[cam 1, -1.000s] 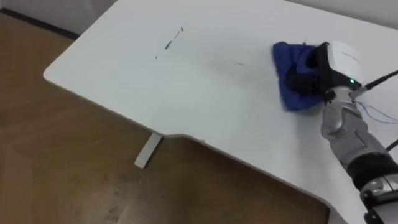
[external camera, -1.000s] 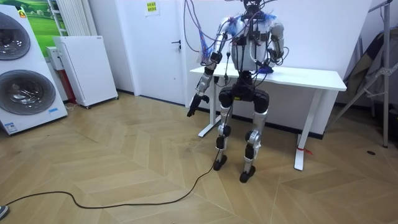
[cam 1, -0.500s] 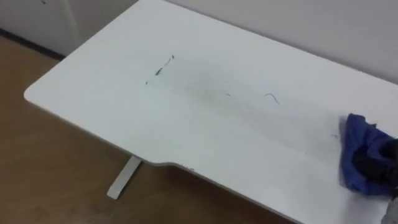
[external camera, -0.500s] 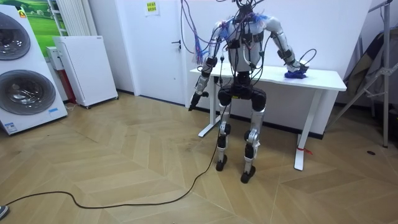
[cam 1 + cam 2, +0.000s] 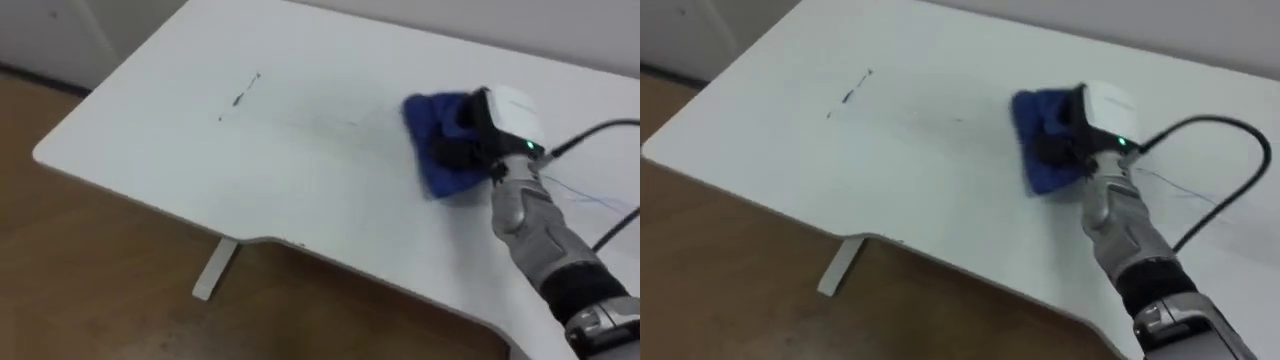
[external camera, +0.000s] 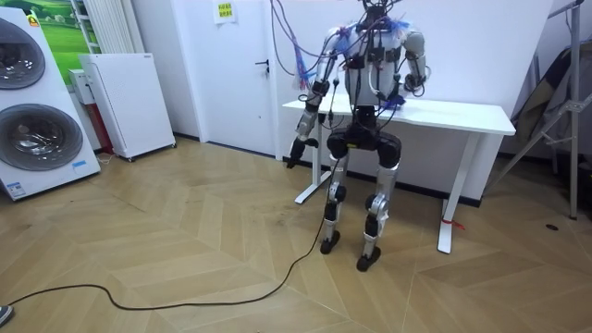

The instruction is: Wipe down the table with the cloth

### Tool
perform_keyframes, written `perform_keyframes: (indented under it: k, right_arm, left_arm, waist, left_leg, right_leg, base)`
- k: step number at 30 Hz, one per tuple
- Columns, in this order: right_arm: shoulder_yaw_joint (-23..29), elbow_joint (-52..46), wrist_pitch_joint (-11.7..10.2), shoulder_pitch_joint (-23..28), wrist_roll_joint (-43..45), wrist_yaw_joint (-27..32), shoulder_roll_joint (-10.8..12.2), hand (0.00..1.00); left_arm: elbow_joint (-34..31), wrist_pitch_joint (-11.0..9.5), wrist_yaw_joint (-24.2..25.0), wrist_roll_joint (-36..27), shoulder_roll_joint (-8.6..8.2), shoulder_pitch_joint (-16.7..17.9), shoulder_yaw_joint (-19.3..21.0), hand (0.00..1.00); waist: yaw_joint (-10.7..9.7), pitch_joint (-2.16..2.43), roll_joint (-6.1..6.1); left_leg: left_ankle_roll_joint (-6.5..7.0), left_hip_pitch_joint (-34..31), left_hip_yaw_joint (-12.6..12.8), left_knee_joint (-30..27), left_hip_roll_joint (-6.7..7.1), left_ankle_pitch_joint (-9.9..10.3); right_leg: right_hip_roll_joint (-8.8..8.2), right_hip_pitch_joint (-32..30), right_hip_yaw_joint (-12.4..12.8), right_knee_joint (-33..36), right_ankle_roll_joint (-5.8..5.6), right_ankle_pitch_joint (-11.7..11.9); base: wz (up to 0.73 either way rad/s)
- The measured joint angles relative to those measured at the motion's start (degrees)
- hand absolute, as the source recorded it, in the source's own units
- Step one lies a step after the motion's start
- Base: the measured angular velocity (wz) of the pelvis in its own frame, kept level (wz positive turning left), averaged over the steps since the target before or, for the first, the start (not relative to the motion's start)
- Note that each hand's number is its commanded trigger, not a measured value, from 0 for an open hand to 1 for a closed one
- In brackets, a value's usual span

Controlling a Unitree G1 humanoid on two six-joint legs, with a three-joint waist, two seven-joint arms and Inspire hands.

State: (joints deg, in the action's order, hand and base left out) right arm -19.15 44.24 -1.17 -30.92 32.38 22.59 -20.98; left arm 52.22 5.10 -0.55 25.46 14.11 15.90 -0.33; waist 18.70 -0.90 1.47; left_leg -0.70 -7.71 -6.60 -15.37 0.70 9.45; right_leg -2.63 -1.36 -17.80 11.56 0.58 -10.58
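A room with a herringbone wood floor [image 6: 185, 250] is seen. Two stacked washing machines [image 6: 35, 111] are set at the room view's left, and a low white cabinet [image 6: 128, 102] is placed beside them. What lies behind the lower machine's round door cannot be made out. A small sticker at its foot and a yellow notice [image 6: 225, 10] high on the white door [image 6: 248, 74] are too small to be read.

A long white table [image 6: 462, 117] is set against the back wall, and the robot is stood upright at its near edge, facing it. From the head camera, the table's top [image 5: 300, 180] is shown as a plain white slab with rounded corners. It is carried on a white leg whose foot [image 5: 213, 268] rests on the floor.

A blue cloth [image 5: 424, 118], bunched and creased, is laid on the table top towards the robot's right, well in from the near edge. The right hand [image 5: 480, 140] is pressed down upon it from above, and much of the cloth is covered by it. Whether that hand is spread flat or clenched into the fabric cannot be told.

The left hand [image 6: 294, 154] is hung low beside the table's end at the room view's left, clear of the top. Its state cannot be told either.

A short dark stroke [image 5: 243, 93] is marked on the table's far left part, well apart from the cloth.
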Motion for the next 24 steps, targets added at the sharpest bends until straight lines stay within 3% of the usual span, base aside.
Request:
perform_keyframes:
  k: [2, 3, 5, 7, 8, 10, 11, 13, 16, 19, 21, 24]
  right_arm:
    - [0.54, 3.18, -0.66, 2.51, -0.78, 0.21, -1.91, 1.0]
    - [3.89, 3.64, -2.54, 6.19, -2.32, 1.04, -2.84, 1.0]
    - [7.8, 3.19, -4.79, 11.34, -3.5, 3.06, -2.85, 1.0]
    - [11.2, 3.21, -7.62, 16.16, -5.39, 4.52, -2.8, 1.0]
    - [14.02, 3.21, -8.8, 19.16, -5.42, 4.77, -2.75, 1.0]
    - [17.51, 3.21, -9.18, 22.5, -5.4, 4.99, -2.82, 1.0]
    - [18.58, 3.22, -9.18, 24.28, -5.38, 5.01, -2.95, 1.0]
    - [19.6, 3.58, -9.16, 25.96, -5.33, 5.01, -3.01, 1.0]
    - [19.01, 4.11, -7.57, 25.43, -5.59, 5.04, -3.03, 1.0]
    - [15.5, 4.25, -3.64, 21.28, -5.05, 5.33, -2.46, 1.0]
    - [12.45, 3.97, 0.28, 17.32, -3.0, 4.94, -1.78, 1.0]
    - [6.18, 1.48, 3.15, 12.22, -0.68, 2.58, -0.67, 1.0]
  left_arm:
    - [-0.25, 0.76, 0.0, 0.04, 0.27, 2.16, 0.09, 0.0]
    - [-0.31, 0.78, -0.01, 0.45, 0.46, 2.65, 0.39, 0.0]
    - [-0.74, 0.71, -0.04, 0.42, 0.75, 4.51, 1.04, 0.0]
    - [-0.76, 0.61, -0.15, 0.44, 0.86, 6.1, 2.67, 0.0]
    - [-0.83, 0.34, -0.15, 0.47, 0.86, 6.24, 4.1, 0.0]
    - [-0.87, -0.24, -0.27, 0.59, 0.91, 6.68, 6.05, 0.0]
    - [-0.91, -0.5, -0.29, 0.66, 1.15, 6.31, 6.67, 0.0]
    - [-0.92, -0.6, -0.49, 1.17, 1.15, 4.97, 7.36, 0.0]
    - [-1.54, -1.66, -0.59, 0.9, 1.08, 2.94, 6.51, 0.0]
    - [-1.05, -1.25, -1.0, 1.02, -0.21, 1.36, 4.1, 0.0]
    - [-1.04, -1.15, -1.01, 1.01, -1.29, 1.14, 2.97, 0.0]
    - [-1.05, 0.25, -1.01, 1.08, -1.3, 1.18, 1.53, 0.0]
  waist:
    - [-0.78, 0.01, 0.6]
    - [-1.66, 0.12, 0.88]
    - [-3.58, 0.33, 1.27]
    - [-4.63, 0.41, 1.87]
    - [-5.83, 0.66, 2.23]
    - [-6.95, 0.88, 2.41]
    - [-7.75, 1.24, 2.73]
    - [-8.01, 1.46, 2.98]
    - [-8.55, 1.46, 2.24]
    - [-6.63, 1.39, 0.47]
    - [-4.6, 1.3, -0.67]
    - [-2.0, 1.12, -0.41]
  left_leg:
    - [0.12, 0.02, 0.06, 0.05, 0.29, -0.06]
    - [0.28, 0.04, 0.42, 0.08, 0.46, -0.16]
    - [0.41, 0.71, 0.72, 0.14, 0.66, -0.24]
    - [0.44, 2.34, 1.87, 0.54, 0.69, -0.23]
    - [0.46, 3.14, 1.89, 0.64, 1.2, -0.22]
    - [0.86, 4.45, 2.79, 0.98, 1.3, 0.03]
    - [0.88, 4.73, 3.15, 1.02, 1.42, 0.04]
    - [1.14, 5.46, 3.41, 1.07, 1.41, 0.2]
    - [1.98, 6.32, 3.69, 0.95, 1.08, 1.19]
    - [1.85, 6.24, 5.03, 0.36, 0.89, 1.92]
    - [1.65, 5.41, 5.01, -0.35, 0.57, 1.96]
    - [1.66, 4.28, 4.86, -0.01, 0.32, 1.31]
  right_leg:
    - [-0.27, 1.16, -0.99, -0.12, -0.36, -0.23]
    - [-0.39, 1.81, -0.52, -0.17, -0.38, -0.24]
    - [-0.58, 2.92, 0.62, -0.59, -0.47, -0.21]
    - [-0.96, 4.75, 0.36, -1.22, -0.76, -0.35]
    - [-1.17, 6.03, 0.25, -1.72, -0.87, -0.29]
    - [-1.29, 7.05, 0.57, -1.79, -0.92, -0.29]
    - [-1.38, 7.32, 0.62, -1.81, -0.96, -0.31]
    - [-1.42, 7.84, 0.7, -1.87, -1.12, -0.24]
    - [-1.33, 8.36, 1.24, -1.68, -1.85, -0.63]
    - [-1.17, 7.97, 2.46, -1.68, -1.96, -0.51]
    - [-0.62, 5.93, 4.18, -0.53, -1.41, -0.12]
    - [0.34, 3.01, 6.61, 0.33, -0.61, -0.01]
  base:
    - [0.72]
    - [0.73]
    - [0.49]
    - [0.15]
    - [0.05]
    - [-0.05]
    - [-0.18]
    - [-0.26]
    - [-0.28]
    - [-0.65]
    - [-0.53]
    - [-0.56]
